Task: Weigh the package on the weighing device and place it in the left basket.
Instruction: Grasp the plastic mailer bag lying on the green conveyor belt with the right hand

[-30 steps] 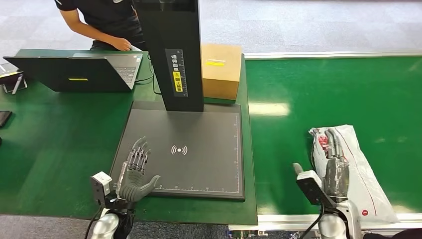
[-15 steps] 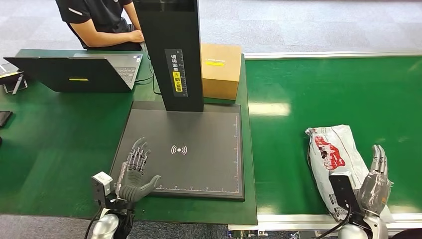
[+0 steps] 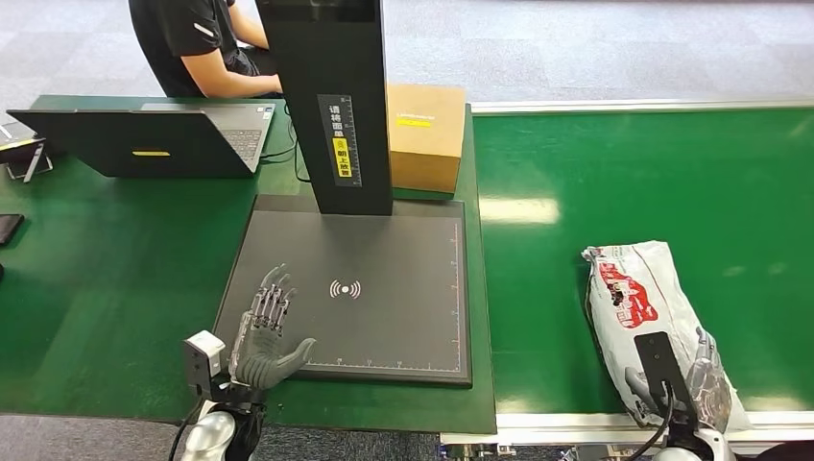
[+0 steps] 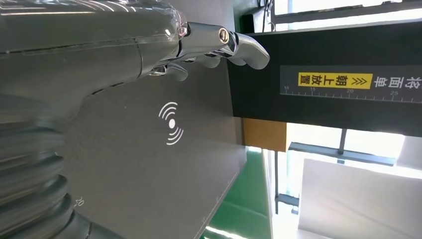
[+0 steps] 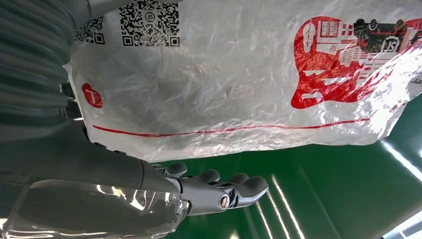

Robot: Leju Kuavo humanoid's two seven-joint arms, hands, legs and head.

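Observation:
The package (image 3: 634,298), a white plastic mailer with red print, lies on the green belt (image 3: 653,182) at the near right. My right hand (image 3: 708,384) sits at the package's near right corner with its fingers stretched out and nothing in them. In the right wrist view the package (image 5: 224,84) lies alongside the right hand (image 5: 214,191), with green belt between them. My left hand (image 3: 261,331) hovers open over the near left edge of the dark grey weighing plate (image 3: 384,259). The left wrist view shows the left hand (image 4: 149,45) above the plate (image 4: 149,164), facing the black column (image 4: 323,84).
The scale's black column (image 3: 336,96) rises at the plate's far edge, with a cardboard box (image 3: 425,134) behind it. An open laptop (image 3: 144,139) stands at the far left, where a person (image 3: 202,48) sits. A phone (image 3: 8,228) lies at the left edge.
My right hand has come off the top of the package, swung out to its right, then dropped low at its near right corner. The package has shifted slightly left. The left hand has barely moved.

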